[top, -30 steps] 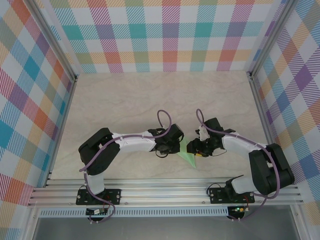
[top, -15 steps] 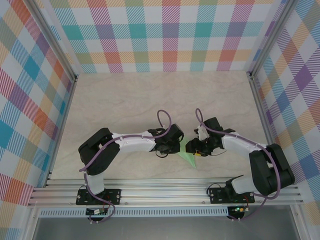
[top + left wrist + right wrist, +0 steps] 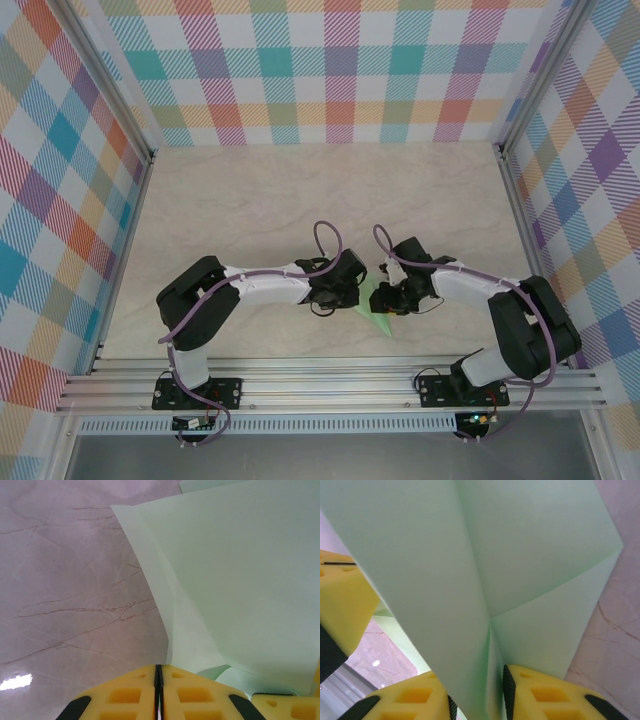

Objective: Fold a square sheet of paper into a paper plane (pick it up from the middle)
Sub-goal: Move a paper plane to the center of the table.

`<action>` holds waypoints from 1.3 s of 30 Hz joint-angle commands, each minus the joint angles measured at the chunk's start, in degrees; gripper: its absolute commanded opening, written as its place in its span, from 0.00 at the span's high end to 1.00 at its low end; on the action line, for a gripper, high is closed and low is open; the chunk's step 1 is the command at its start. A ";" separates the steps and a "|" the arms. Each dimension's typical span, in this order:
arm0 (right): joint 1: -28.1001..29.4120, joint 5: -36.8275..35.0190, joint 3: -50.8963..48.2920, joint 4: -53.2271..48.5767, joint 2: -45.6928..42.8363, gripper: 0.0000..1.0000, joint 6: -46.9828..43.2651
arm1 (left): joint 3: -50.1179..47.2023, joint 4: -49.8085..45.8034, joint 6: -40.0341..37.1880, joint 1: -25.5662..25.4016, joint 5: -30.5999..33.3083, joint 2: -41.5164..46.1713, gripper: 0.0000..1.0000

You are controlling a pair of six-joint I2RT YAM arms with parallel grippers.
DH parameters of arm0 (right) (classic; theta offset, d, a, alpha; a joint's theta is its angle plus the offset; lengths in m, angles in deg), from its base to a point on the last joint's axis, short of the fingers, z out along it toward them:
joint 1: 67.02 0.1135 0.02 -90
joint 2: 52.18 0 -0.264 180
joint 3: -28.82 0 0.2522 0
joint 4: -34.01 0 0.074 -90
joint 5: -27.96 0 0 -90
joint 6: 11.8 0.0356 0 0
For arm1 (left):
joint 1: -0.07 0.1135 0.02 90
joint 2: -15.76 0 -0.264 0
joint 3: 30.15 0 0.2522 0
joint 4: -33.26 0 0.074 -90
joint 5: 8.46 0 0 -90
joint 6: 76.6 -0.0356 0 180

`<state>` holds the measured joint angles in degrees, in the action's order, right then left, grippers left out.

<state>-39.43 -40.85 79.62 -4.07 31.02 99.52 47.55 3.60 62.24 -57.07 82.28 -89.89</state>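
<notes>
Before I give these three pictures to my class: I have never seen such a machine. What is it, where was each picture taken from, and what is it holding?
These are two robot arms bolted at the near edge of a table. The wide picture looks down from above: the left arm and the right arm meet at a pale green paper, already partly folded. The two close pictures come from cameras on the wrists, so the yellow pads there are the arms' own fingers. The left gripper is shut on the paper's edge. The right gripper has a fold of the paper between its pads; whether it squeezes yet is unclear.
</notes>
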 commanded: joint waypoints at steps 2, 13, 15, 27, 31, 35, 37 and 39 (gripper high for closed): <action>1.61 -4.81 1.75 -2.27 0.56 0.74 -0.95 | -1.16 1.60 0.07 -0.59 0.57 2.87 0.88; 5.07 -11.32 5.00 -6.58 -1.40 0.89 0.77 | -5.19 5.87 2.23 -0.38 3.21 8.81 0.80; 6.00 -13.29 6.36 -7.77 -2.05 0.91 1.50 | -6.76 5.93 2.62 -0.27 5.01 11.55 0.75; 11.97 -30.70 18.69 -15.08 3.50 0.94 11.80 | -19.61 1.05 6.75 2.46 16.66 30.33 0.55; 14.22 -32.42 24.15 -16.85 10.56 0.94 15.85 | -22.92 0.44 7.81 3.91 17.87 35.16 0.52; 16.91 -33.98 31.07 -20.02 19.39 0.92 17.57 | -24.71 -1.70 8.19 4.83 17.98 38.13 0.51; 18.04 -34.95 33.98 -21.59 23.62 0.91 18.27 | -25.35 -2.34 8.28 5.15 17.94 39.23 0.51; 18.52 -34.58 35.15 -21.57 26.23 0.91 18.78 | -25.99 -2.51 8.46 5.32 17.94 40.13 0.51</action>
<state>-21.81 -73.81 112.64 -21.62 54.37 115.57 22.92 3.23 69.74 -52.50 98.80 -51.51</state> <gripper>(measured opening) 0.089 0.490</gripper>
